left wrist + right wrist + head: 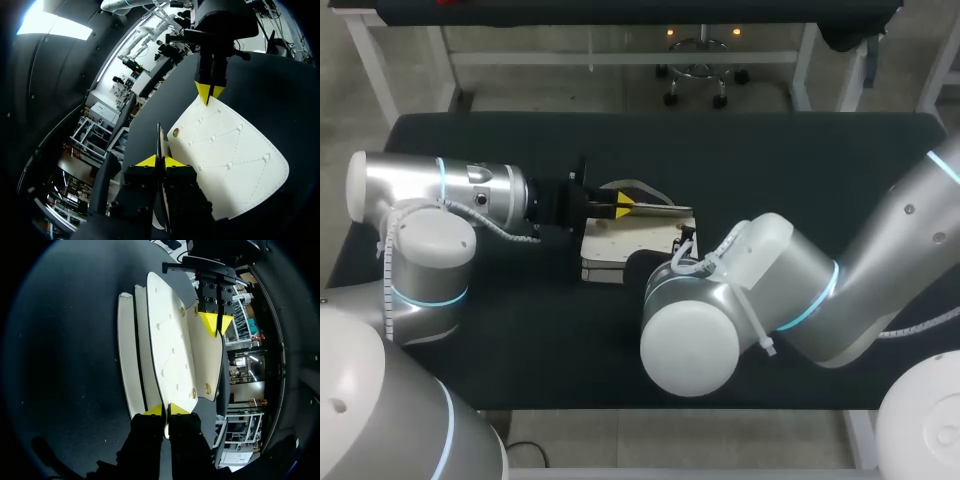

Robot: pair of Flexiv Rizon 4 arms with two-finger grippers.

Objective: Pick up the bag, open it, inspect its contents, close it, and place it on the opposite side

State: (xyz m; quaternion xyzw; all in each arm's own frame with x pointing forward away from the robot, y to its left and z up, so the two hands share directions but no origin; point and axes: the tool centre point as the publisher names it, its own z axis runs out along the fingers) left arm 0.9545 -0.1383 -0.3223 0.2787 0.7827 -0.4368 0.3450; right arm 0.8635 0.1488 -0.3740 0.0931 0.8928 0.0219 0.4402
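Observation:
A white quilted bag [630, 240] lies near the middle of the black table. My left gripper [623, 207] comes in from the left and is shut on the thin edge of the bag's flap. In the left wrist view its yellow tips [159, 161] pinch that dark-rimmed edge, with the white quilted panel [230, 155] spread beside them. My right gripper [209, 92] is shut on the far edge of that panel. The right wrist view shows its tips [166, 410] clamped on the upright panel [167, 340], with my left gripper [216, 324] opposite. In the head view my right arm [760, 290] hides its own gripper.
The black table [800, 170] stretches out on both sides of the bag. My right arm's bulky elbow hangs over the table's front middle. My left arm's wrist lies level over the table's left part.

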